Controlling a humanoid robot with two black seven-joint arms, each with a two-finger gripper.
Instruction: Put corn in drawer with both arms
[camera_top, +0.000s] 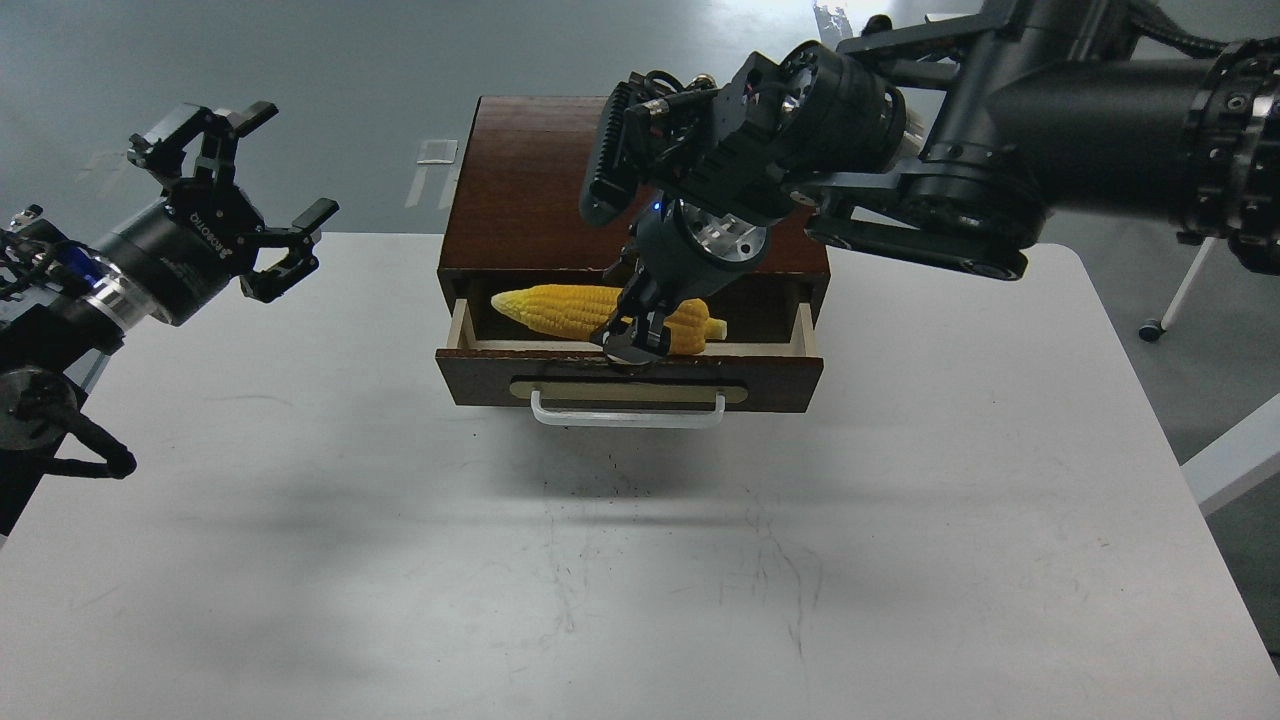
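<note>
The corn is at the open drawer, long way left to right. The right fingers are toward its thick end; I cannot tell if they grip it. The left fingers are wide and empty, far off left above the desk.

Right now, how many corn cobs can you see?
1. The corn is by the right fingers, at the open drawer. More could be hidden deeper in the drawer.
</note>
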